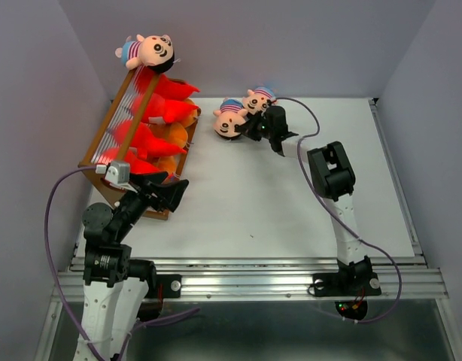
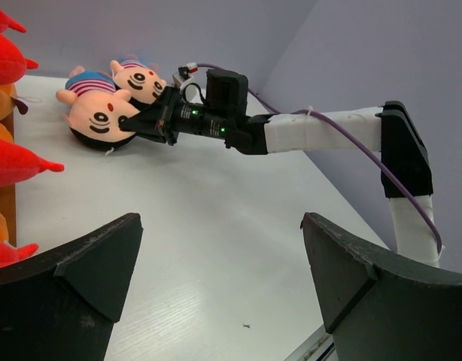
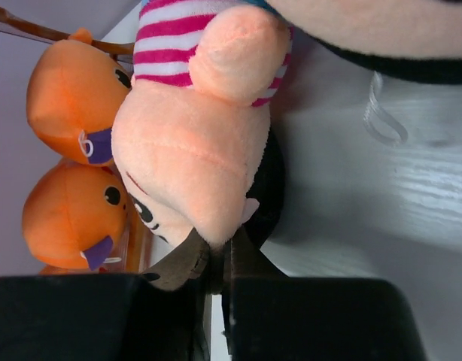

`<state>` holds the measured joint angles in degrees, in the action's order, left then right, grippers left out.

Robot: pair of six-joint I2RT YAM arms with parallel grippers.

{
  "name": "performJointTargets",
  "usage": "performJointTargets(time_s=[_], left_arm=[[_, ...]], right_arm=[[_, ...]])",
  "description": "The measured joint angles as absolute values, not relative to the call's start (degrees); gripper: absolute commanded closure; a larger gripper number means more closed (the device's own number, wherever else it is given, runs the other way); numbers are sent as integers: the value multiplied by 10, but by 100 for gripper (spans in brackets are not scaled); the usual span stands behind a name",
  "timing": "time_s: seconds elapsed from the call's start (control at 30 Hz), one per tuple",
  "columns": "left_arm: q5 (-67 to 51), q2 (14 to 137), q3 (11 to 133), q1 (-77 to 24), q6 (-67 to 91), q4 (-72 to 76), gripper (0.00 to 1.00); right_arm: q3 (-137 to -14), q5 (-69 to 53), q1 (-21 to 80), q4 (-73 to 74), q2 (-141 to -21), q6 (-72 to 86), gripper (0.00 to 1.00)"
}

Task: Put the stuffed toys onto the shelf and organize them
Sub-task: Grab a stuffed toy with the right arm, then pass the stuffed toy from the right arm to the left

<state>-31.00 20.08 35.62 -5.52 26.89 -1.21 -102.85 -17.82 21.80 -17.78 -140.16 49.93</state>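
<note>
My right fingers (image 3: 182, 267) pinch shut on the edge of the doll head (image 3: 193, 150), apparently its hair, to carry it to the shelf (image 1: 103, 139); my left fingers (image 2: 80, 263) hang open.

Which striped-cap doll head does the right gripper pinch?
The table doll head nearer the shelf; the right gripper is shut on its edge. The second doll head lies behind it, the third doll head atop the shelf.

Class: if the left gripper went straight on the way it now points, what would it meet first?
Most likely the right arm, since the open left gripper points about level and that arm crosses its path. Depth is unclear.
</note>
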Motion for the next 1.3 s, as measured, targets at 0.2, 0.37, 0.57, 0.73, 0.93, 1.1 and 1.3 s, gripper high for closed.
performJointTargets(time_s=[0.2, 0.37, 0.57, 0.73, 0.93, 1.1, 1.3], left_arm=[[-324, 201, 354, -55, 274, -11, 1], [-353, 229, 358, -55, 272, -4, 2], [-389, 267, 363, -60, 271, 12, 2], [-398, 274, 363, -89, 279, 34, 3], [-351, 274, 360, -216, 291, 58, 4], [-275, 316, 360, -360, 288, 74, 4], [-167, 418, 368, -483, 266, 75, 4]], right_arm=[[-894, -215, 210, -222, -1323, 492, 99], [-735, -288, 194, -233, -1153, 425, 99], [-589, -403, 179, -211, -916, 294, 100], [-560, -525, 135, -102, -828, 174, 99], [-568, -590, 89, 144, -820, -20, 99], [-589, -605, 86, 326, -820, -175, 99], [-604, -595, 86, 431, -820, -271, 99]])
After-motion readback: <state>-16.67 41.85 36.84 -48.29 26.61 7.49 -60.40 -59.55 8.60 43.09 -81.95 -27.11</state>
